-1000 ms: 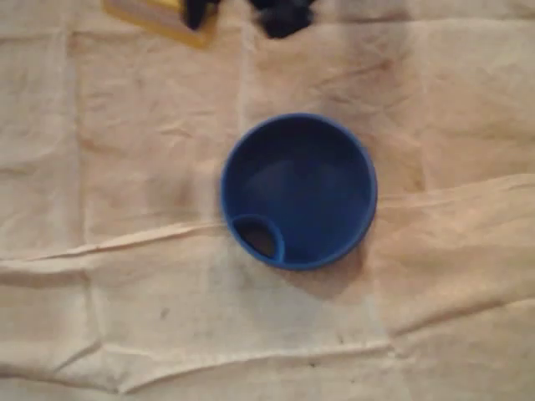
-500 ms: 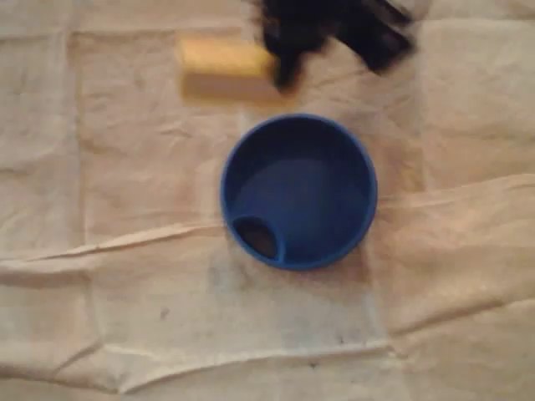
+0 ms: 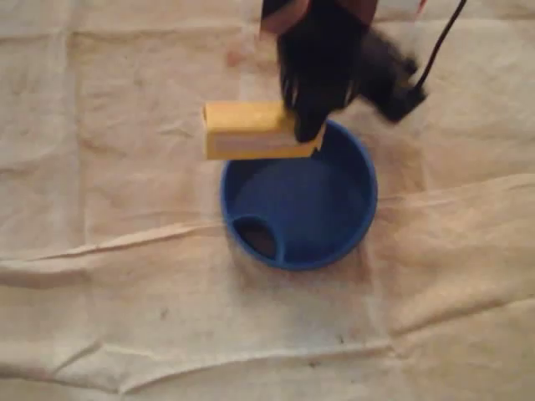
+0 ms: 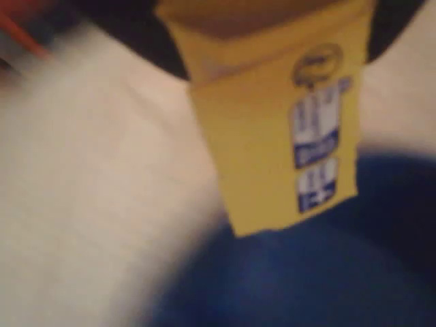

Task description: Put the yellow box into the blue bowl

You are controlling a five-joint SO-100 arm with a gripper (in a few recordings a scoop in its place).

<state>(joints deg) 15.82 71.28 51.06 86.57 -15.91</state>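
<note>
Right, the biggest thing under you is the creased beige cloth (image 3: 125, 317) spread across the whole working area. It looks soft and rumpled, with ridges running left to right, so anything set on it could shift if nudged. The light is warm and low, and the wrist view is smeared.

Next, the blue bowl (image 3: 372, 200) sits mid-cloth, wide and open, with a small loop-shaped pocket (image 3: 259, 238) at its near-left wall. It looks an easy target, though probably light enough to skate on the fabric if you clip the rim.

Now the dark gripper (image 3: 305, 125) hangs over the bowl's far edge, pinching the yellow box (image 3: 251, 131) by its right end, with a black cable (image 3: 439, 42) trailing off far right.

And the box itself is raised over the far-left rim, its long body sticking out leftward, part over the bowl, part over cloth. In the wrist view the box (image 4: 272, 136) hangs above the blue (image 4: 306, 286), printed label showing. It reads as a light cardboard carton: stiff but crushable, with smooth faces. Held at one end, it may swivel; a mid-body grip would sit steadier.
</note>
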